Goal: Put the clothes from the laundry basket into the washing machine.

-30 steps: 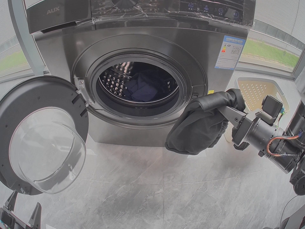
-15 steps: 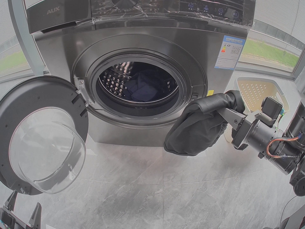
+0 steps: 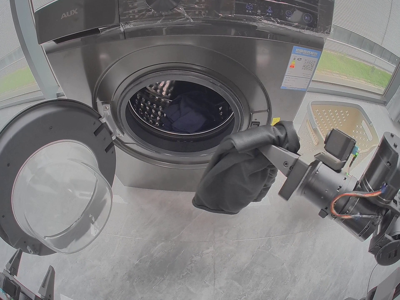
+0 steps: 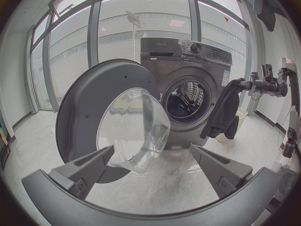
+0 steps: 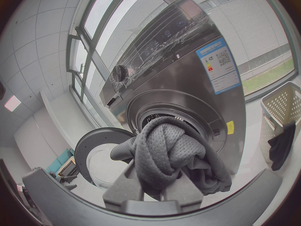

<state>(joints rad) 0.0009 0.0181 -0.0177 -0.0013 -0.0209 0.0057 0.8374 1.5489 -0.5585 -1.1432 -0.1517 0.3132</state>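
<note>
Aloft, right gripper (image 3: pixel 271 152) around garment (image 3: pixel 233 176)

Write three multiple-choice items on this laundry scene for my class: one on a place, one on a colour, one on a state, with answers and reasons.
1. Where is the laundry basket relative to the washing machine?
A. On top of it
B. On the floor beside it, on the robot's right
C. On a shelf
2. The garment in the right end effector is:
A. white
B. red
C. dark grey
3. The machine's door is:
A. swung open
B. shut
C. missing
Answers: B, it stands on the floor by the machine's right side; C, the cloth looks dark grey; A, the drum is exposed.
</note>
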